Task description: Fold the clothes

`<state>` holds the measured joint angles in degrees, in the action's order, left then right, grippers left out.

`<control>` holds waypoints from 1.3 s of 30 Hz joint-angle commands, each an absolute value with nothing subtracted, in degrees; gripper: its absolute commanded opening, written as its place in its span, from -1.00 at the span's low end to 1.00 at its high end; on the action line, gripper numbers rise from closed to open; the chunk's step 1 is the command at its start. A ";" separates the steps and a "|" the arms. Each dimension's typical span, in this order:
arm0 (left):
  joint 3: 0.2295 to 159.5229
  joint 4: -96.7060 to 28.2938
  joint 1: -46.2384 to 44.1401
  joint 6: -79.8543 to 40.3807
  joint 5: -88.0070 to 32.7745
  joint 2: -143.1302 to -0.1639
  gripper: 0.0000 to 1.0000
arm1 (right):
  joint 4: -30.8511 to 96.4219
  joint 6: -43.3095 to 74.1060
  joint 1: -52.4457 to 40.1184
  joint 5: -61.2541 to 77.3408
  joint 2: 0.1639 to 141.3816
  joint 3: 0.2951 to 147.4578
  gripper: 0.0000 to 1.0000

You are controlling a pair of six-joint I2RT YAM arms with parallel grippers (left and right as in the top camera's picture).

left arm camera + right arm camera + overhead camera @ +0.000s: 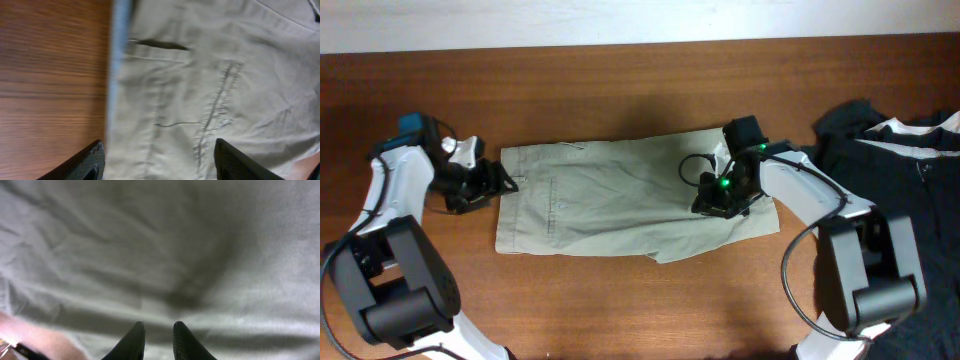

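The shorts (610,195) lie spread flat in the middle of the worktop (640,80), with the waistband at the left and the leg ends at the right. In the left wrist view the shorts (225,75) show a seam and a pocket slit, and their edge lies on bare wood (50,75).

The left gripper (505,183) is just at the waistband edge. Its fingers are wide apart (159,145) and hold nothing.

The right gripper (720,205) is low over the right part of the shorts. Its fingers (132,340) are almost together (157,327), with only a narrow gap. I cannot tell if any cloth (150,240) is caught between them.

A black garment (880,170) lies at the far right.
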<state>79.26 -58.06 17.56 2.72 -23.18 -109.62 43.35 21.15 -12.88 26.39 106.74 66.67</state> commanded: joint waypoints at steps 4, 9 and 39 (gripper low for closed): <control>79.59 -56.84 20.10 7.81 -24.47 -120.20 0.41 | 43.07 23.24 -13.87 24.77 110.04 66.41 -0.52; 79.59 -55.94 18.17 10.63 -29.17 -128.88 -0.13 | 42.39 23.24 -13.87 24.47 110.04 66.41 -0.52; 130.89 -93.32 -5.50 4.47 -9.32 -123.09 -0.99 | 50.81 18.24 -1.21 21.56 100.66 66.67 -0.65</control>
